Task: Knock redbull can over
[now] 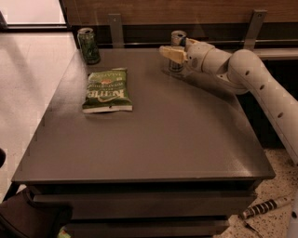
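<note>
A dark green metal can [88, 45] stands at the grey worktop's [153, 139] back-left corner, with a green crisp bag [107, 90] lying flat in front of it. The slim silver-and-blue redbull can [177, 38] stands upright at the back edge. The gripper [164, 50] lies across the front of this can, its tan fingers still apart and holding nothing. The white arm [251, 74] reaches in from the right edge, its wrist level.

A dark grey table [153, 139] fills the middle, with stacked ledges below its front edge; behind it runs a wood-panelled wall [195, 9] with two metal brackets [115, 29]; pale glossy floor [28, 83] lies left, speckled floor [274, 190] right; the gripper [170, 52] hangs over the table's far edge.
</note>
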You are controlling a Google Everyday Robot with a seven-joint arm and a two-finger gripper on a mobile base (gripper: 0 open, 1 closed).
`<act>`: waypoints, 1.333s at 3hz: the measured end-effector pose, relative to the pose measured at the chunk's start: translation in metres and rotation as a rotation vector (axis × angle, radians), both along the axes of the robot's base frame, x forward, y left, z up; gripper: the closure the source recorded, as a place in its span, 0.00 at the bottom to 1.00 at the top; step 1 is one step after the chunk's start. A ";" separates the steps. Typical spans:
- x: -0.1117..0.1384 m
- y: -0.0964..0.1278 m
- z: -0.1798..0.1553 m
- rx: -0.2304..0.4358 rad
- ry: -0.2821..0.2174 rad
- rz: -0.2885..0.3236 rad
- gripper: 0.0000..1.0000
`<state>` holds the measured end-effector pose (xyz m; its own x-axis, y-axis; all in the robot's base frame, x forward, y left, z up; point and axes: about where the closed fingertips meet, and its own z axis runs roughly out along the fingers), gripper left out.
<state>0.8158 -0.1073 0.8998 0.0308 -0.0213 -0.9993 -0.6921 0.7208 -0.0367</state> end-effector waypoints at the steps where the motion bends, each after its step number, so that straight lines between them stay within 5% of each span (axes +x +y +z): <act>1: 0.000 0.004 0.000 0.000 0.000 0.005 0.62; 3: 0.000 0.010 0.000 0.002 0.001 0.013 1.00; 4: -0.008 0.014 0.014 -0.061 0.029 0.033 1.00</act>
